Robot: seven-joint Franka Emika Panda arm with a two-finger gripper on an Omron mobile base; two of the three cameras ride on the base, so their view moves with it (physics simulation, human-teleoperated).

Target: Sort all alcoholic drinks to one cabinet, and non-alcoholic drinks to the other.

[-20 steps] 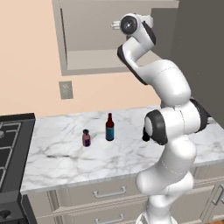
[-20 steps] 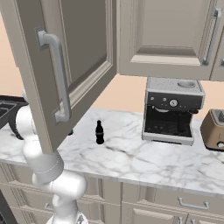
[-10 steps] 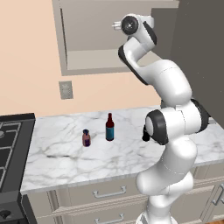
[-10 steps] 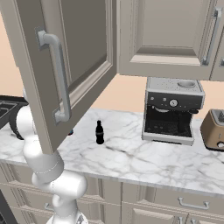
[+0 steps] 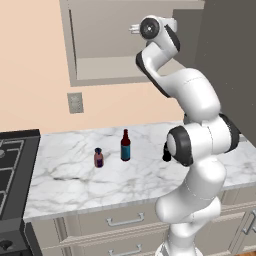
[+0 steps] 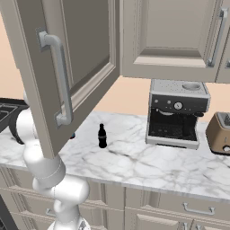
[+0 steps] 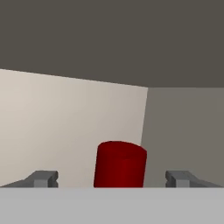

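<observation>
Since the earlier frames the arm has barely moved: the hand stays raised inside the open wall cabinet (image 5: 100, 75), and the bottles on the counter have not shifted.

Hand view: the two finger tips (image 7: 43, 178) stand wide apart, one at each side of a red cap (image 7: 120, 164). Neither tip touches the cap; clear gaps show on both sides. The gripper (image 7: 111, 179) is spread, holding nothing. Behind the cap, a pale cabinet wall meets a darker grey panel; a dark surface spans the top.

Left base view: the gripper (image 5: 134, 29) sits high in the cabinet, above its pale shelf. The bottle under it is hidden by the hand there, so its footing on the shelf cannot be told.

On the marble counter (image 5: 70, 175):
- dark brown-red bottle (image 5: 125, 146) with blue label, upright, near the middle.
- short purple-pink container (image 5: 99, 158) with blue top, upright, just left of that bottle, apart from it.
- black cola bottle (image 6: 102, 136), upright, in the right base view, well left of the coffee machine (image 6: 177, 113).

A toaster (image 6: 220, 133) stands right of the coffee machine. The cabinet door (image 6: 54, 67) with long bar handle hangs open in the right base view.
</observation>
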